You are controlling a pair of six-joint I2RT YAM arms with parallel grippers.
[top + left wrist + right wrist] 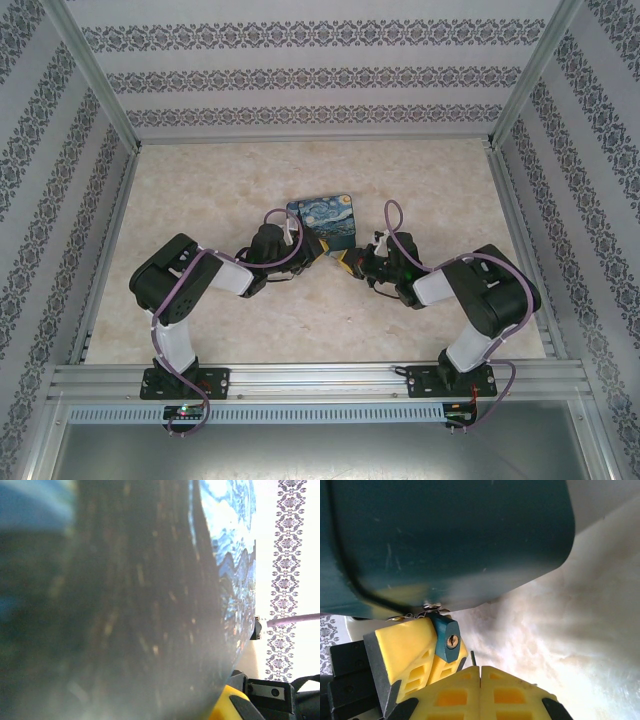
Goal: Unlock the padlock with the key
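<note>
- Right wrist view: the blue padlock [445, 637] hangs left of centre under the dark underside of the tin [450, 535], its keyhole facing me
- A silvery latch [432, 608] joins the padlock to the tin's edge
- At bottom centre my right claw [480, 672] has its yellow pads pressed together; a thin dark sliver pokes up above the seam, and I cannot tell what it is
- A yellow finger [402, 647] of the other claw touches the padlock's left side
- Top external: the tin [322, 222] sits mid-table [420, 180], left claw [303, 243] at its lower left edge, right claw [352, 262] just below right
- Left wrist: blurred tin wall [230, 555]; I cannot tell the left claw's opening
</note>
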